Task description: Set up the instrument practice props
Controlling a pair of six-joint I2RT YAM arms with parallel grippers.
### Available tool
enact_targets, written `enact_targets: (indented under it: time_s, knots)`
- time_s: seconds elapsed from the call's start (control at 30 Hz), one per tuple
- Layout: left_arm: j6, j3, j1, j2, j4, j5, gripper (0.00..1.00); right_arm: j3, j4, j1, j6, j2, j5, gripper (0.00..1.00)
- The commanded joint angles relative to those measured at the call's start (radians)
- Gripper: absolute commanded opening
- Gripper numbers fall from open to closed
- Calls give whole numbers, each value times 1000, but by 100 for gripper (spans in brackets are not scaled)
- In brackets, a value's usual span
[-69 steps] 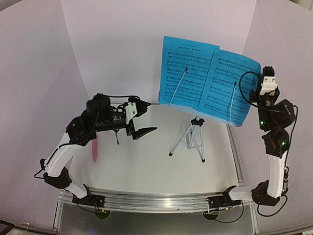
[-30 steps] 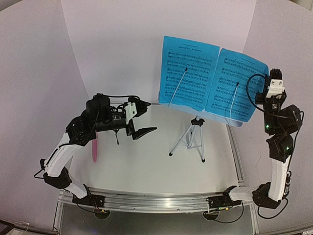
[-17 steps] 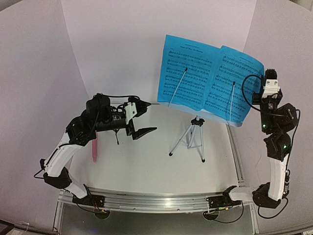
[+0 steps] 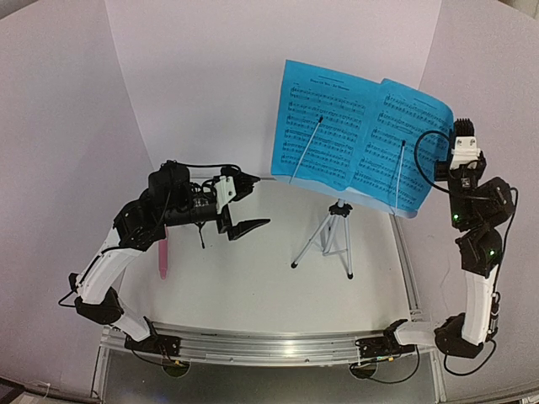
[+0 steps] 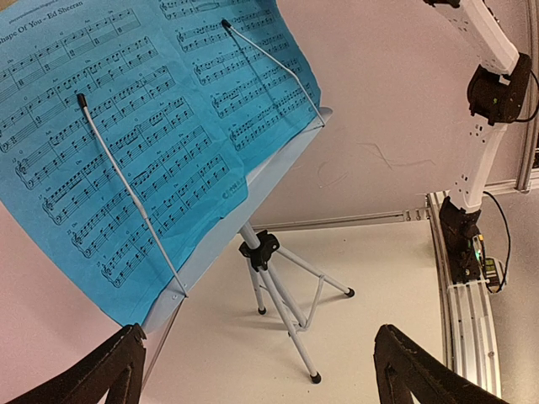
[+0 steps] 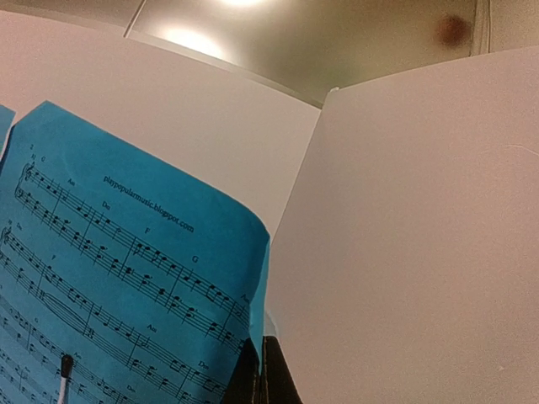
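so the left blue sheet-music page (image 5: 126, 143) reads "hape Of You - Ed Sheeran" up top, first letter cut off. the right blue sheet-music page (image 6: 126, 278) says "playpopularmusic.blogspot.com". chord letters are too tiny to trust.

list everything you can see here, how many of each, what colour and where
music stand: 1, silver tripod legs, pale desk, right of centre on the table
sheet-music pages: 2, blue, side by side on the stand's desk
page-holder wires: 2, silver with black tips, one across each page
recorder: 1, pink, lying on the left side
table: 1, white, under everything
backdrop panels: white, behind and at both sides
rail: 1, silver, along the near edge
left gripper: 1, black, open, facing the stand, holding nothing
right gripper: 1, black, shut, apparently pinching the right page's outer edge
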Motion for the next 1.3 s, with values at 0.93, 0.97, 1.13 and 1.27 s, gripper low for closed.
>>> enact_targets:
  time_s: [0.93, 0.97, 1.13, 1.27]
  knots:
    - [-3, 0, 2, -25, 26, 17, 94, 155, -157, -2, -209, 40, 0, 0]
    - [-3, 0, 3, -25, 26, 17, 95, 160, -165, -1, -214, 42, 2, 0]
    - [-4, 0, 3, -21, 28, 20, 94, 163, -170, -2, -219, 43, -1, 0]
    - [-4, -2, 2, -22, 27, 19, 95, 163, -173, -2, -227, 45, -20, 0]
